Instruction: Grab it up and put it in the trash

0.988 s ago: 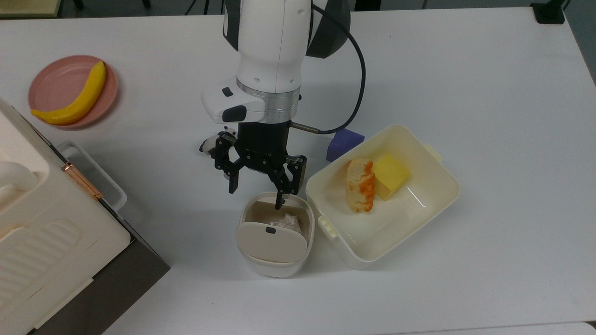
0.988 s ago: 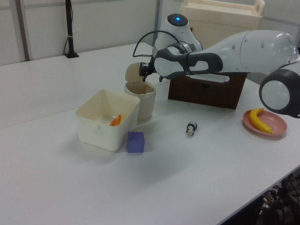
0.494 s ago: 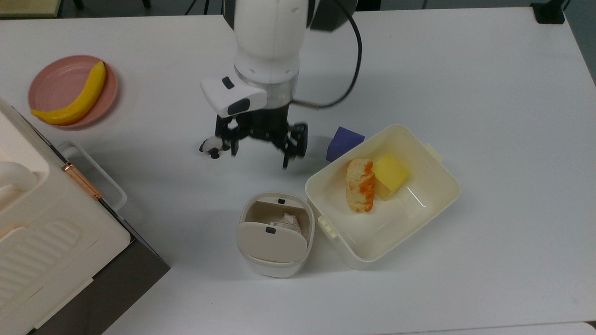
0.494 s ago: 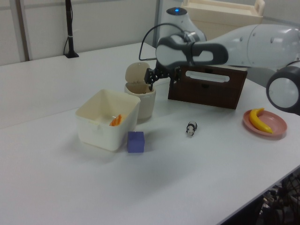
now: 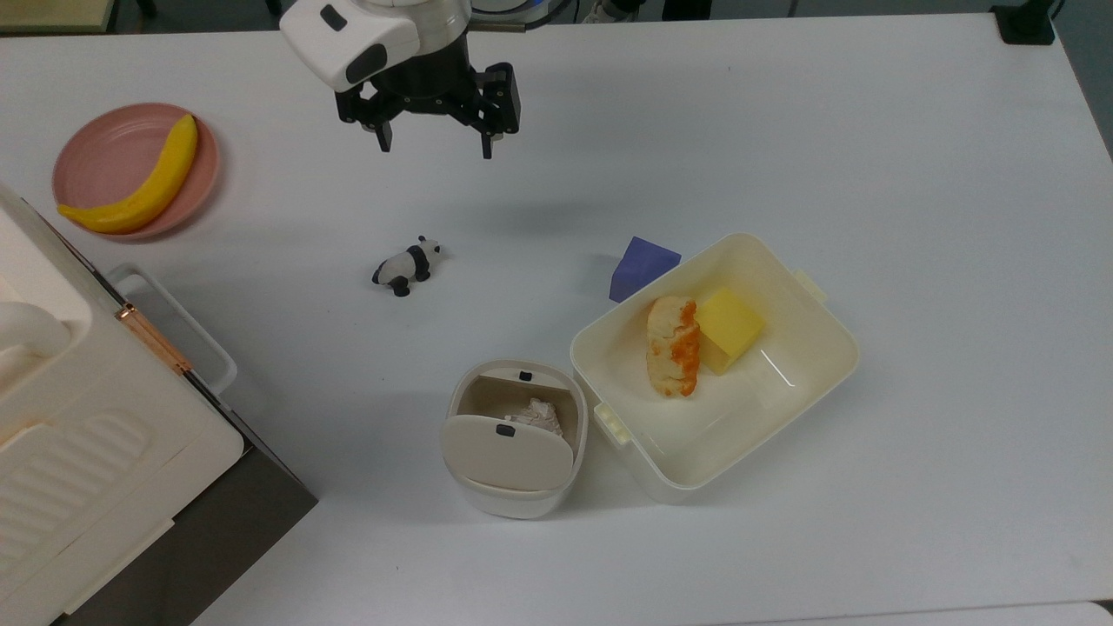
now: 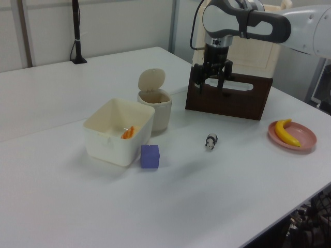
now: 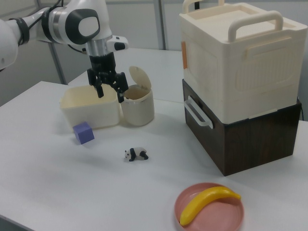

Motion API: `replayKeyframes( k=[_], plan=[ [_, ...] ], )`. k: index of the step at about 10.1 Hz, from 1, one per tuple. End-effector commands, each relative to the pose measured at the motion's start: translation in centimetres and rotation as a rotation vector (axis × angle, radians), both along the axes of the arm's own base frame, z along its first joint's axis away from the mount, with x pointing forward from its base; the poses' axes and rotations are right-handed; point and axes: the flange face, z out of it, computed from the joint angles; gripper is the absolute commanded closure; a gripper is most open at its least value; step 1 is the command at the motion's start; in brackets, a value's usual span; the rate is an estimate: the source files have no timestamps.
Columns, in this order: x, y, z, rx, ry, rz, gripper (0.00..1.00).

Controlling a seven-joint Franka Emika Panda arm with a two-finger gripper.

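Note:
The crumpled white tissue (image 5: 541, 416) lies inside the trash (image 5: 515, 507), a small cream bin whose flap lid (image 5: 508, 452) stands open. The same trash (image 6: 155, 114) shows in the left view and again (image 7: 138, 113) in the right view, where its wall hides the tissue. My gripper (image 5: 435, 143) hangs high near the top view's upper edge, far from the bin. It is open with nothing between its fingers, as the left view (image 6: 212, 87) and right view (image 7: 110, 95) also show.
A panda toy (image 5: 407, 265) and a purple cube (image 5: 642, 268) lie between gripper and bin. A cream tub (image 5: 836, 348) holding food pieces touches the bin's side. A banana (image 5: 130, 187) rests on a pink plate (image 5: 96, 148). A stacked cream and brown box (image 5: 87, 452) fills the top view's lower left.
The open gripper pulled back from just over the bin's mouth and moved up and away toward the top view's upper edge. The tissue stays in the bin.

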Motion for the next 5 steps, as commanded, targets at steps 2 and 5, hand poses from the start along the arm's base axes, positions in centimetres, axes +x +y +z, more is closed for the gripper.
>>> replayKeyframes(
  k=[2,5],
  plan=[
    [-0.37,0.11,-1.08,-0.033,0.016,0.017,0.00],
    [-0.77,0.93,-1.40,-0.036,0.042,-0.035,0.00]
  ],
)
